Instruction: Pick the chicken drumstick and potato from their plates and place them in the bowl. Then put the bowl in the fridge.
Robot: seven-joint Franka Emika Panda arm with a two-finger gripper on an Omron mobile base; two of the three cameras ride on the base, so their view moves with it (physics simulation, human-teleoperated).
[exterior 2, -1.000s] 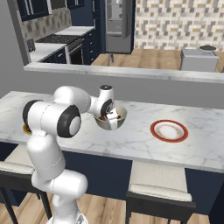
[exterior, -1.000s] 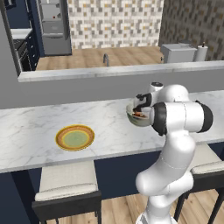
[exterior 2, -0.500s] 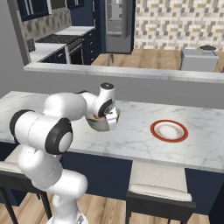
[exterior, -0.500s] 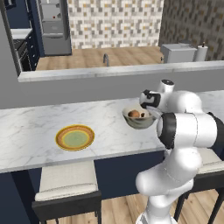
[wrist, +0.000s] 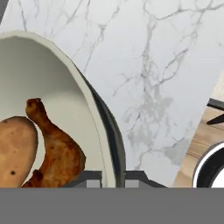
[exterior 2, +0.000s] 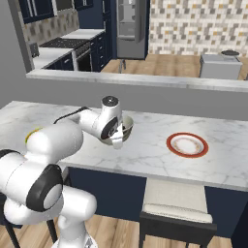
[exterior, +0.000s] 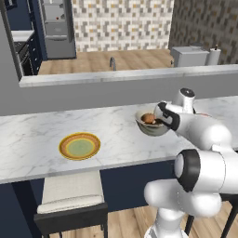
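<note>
The cream-white bowl [exterior: 151,127] [exterior 2: 127,127] is over the marble counter, with my gripper [exterior: 161,121] [wrist: 113,179] shut on its rim, one finger inside and one outside. In the bowl [wrist: 52,74] the reddish-brown chicken drumstick [wrist: 57,148] lies beside the paler potato [wrist: 15,151] [exterior: 148,118]. I cannot tell whether the bowl touches the counter. The orange-yellow rimmed plate [exterior: 79,146] is bare, to the bowl's left. The grey fridge [exterior: 56,28] [exterior 2: 130,26] stands far back across the kitchen, door open.
A red-rimmed plate [exterior 2: 187,144] lies bare on the counter to the bowl's right. A raised grey ledge [exterior: 116,76] runs behind the counter. Cushioned stools [exterior: 72,200] [exterior 2: 177,201] stand under the counter's near edge. My own elbow bulks low in front.
The bowl has stayed in my grip at about the same spot, while my arm's elbow swung down and forward toward the cameras. The plates have not moved.
</note>
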